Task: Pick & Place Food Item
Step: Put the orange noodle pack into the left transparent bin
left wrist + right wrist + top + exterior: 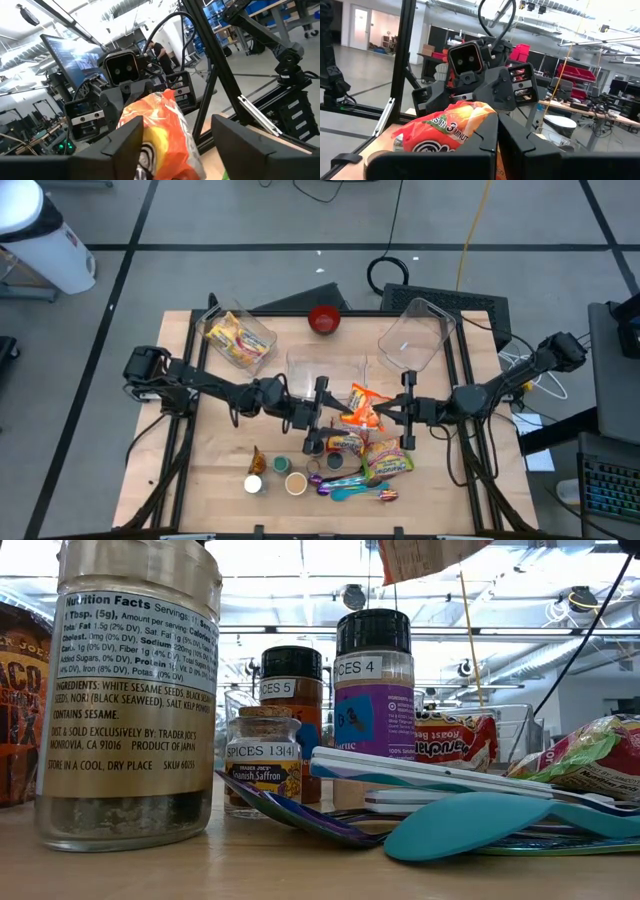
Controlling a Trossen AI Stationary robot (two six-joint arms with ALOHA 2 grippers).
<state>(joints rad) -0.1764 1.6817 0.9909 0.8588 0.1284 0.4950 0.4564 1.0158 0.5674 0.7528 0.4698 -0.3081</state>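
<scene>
An orange noodle packet hangs in the air over the middle of the table, between my two grippers. My right gripper comes from the table's right and is shut on it. My left gripper faces it from the table's left and is open. In the left wrist view its two fingers stand on either side of the packet. Whether they touch the packet I cannot tell. The packet's lower edge shows at the top of the low view. My right gripper pinches the packet's right-hand end between its two shut fingers. The fingers lie about level and come from the table's right. The packet is lifted clear of the table, and its free end reaches out toward my left gripper.
Below the packet lie more food packets, spice jars and coloured spoons. At the far side are a clear bin with yellow packets, a clear box, a red bowl and a tilted clear bin.
</scene>
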